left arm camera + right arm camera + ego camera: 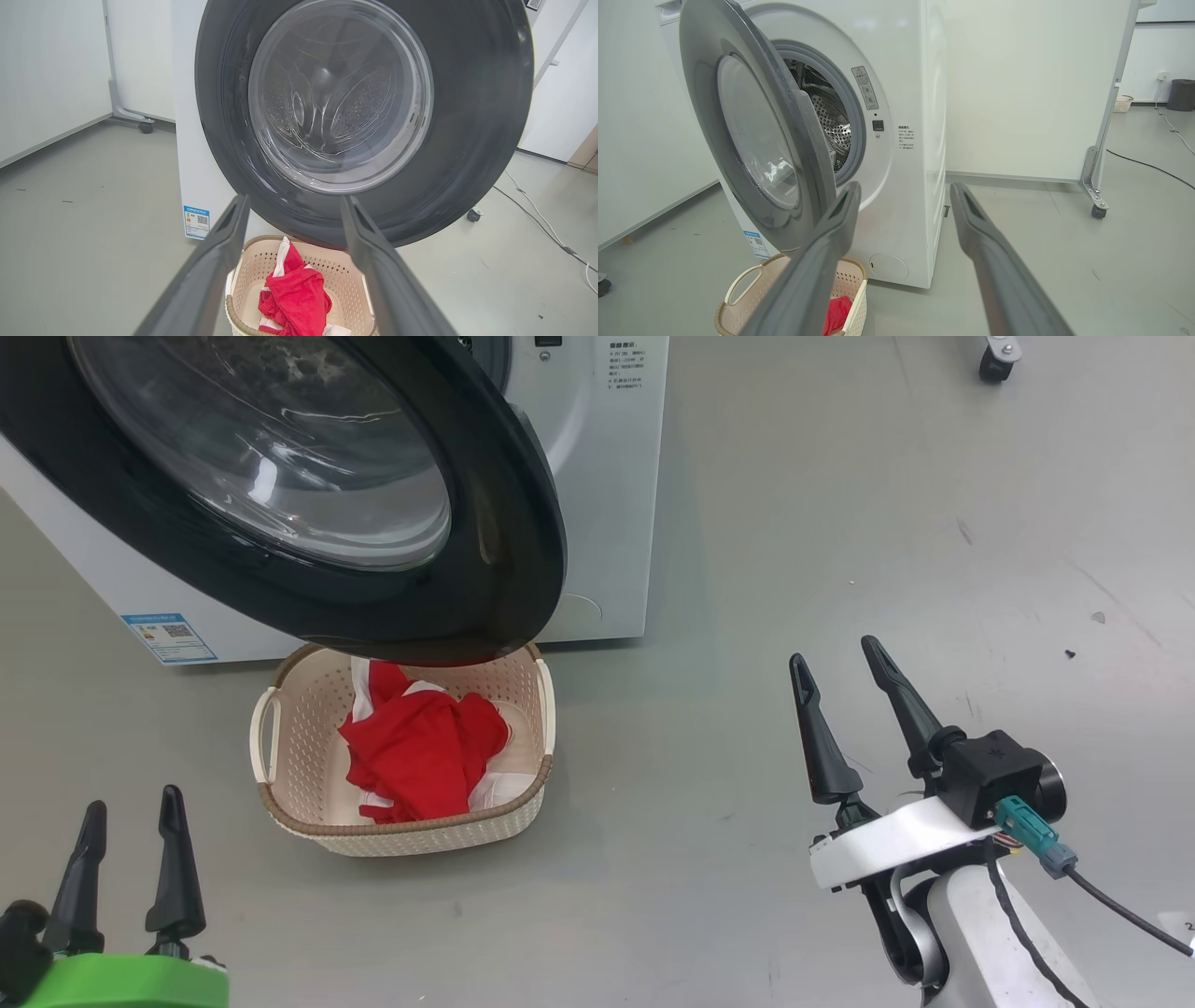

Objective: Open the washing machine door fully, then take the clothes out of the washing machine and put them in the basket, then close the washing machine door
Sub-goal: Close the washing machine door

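Clothes (420, 751) lie bunched in basket (429, 835), red with white showing; basket sits on floor (709, 644) just in front of washer (597, 476), likely so the drop from the drum is short; door (280, 476) hangs part open, its lower rim over the basket's back edge; drum looks empty through the gap in the right wrist view. Left gripper (131, 803) has fingers spread and holds nothing, low and well apart from the basket; right gripper (834, 653) likewise spread and bare, off to the side near nothing. Unloading looks done; closing the door is what's left. Left wrist view faces the door's outer face squarely, so a push from that side seems apt; risk: door rim brushing the basket or clothes.
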{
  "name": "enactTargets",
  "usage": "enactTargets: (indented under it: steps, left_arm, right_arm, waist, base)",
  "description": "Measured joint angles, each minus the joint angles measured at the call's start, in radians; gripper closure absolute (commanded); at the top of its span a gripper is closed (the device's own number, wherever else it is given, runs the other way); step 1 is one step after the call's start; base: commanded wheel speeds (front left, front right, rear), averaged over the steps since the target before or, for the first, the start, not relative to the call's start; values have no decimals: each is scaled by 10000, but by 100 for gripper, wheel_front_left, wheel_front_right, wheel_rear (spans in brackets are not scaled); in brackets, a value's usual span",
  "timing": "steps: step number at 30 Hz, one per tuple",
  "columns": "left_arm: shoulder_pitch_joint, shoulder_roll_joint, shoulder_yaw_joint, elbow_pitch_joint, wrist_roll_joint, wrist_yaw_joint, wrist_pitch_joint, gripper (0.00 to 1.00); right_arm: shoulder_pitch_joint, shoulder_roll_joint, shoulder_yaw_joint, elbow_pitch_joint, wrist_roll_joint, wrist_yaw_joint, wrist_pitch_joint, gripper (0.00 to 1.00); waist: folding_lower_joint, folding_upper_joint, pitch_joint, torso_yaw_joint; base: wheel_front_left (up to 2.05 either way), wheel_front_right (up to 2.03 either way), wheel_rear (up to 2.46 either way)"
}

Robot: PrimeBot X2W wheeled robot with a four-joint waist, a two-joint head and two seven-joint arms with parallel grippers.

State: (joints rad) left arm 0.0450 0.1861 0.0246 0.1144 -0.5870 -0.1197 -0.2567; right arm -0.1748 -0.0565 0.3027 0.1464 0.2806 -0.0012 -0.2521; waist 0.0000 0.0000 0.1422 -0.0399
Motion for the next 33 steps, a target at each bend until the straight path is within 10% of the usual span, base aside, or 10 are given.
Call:
enactTargets:
  steps: [4, 6, 7, 33]
  left_arm:
    - [0, -81, -2, 2, 79, -2, 0, 0]
    - [0, -92, 0, 6, 81, -2, 0, 0]
    - [0, -98, -2, 6, 81, -2, 0, 0]
    - [-627, -334, -773, -90, 98, -15, 0, 0]
  right_arm:
    - [0, 0, -2, 0, 0, -2, 0, 4]
    - [0, 0, -2, 0, 0, -8, 0, 93]
    - [0, 0, -2, -2, 0, -8, 0, 100]
    - [-2132, -174, 2125, 466, -1691, 1039, 65, 100]
  waist:
    - [0, 0, 14, 7]
    - [0, 0, 27, 14]
    - [0, 0, 36, 20]
    - [0, 0, 1269, 1191]
  base:
    - [0, 0, 0]
    - [0, 0, 0]
    - [0, 0, 0]
    - [0, 0, 0]
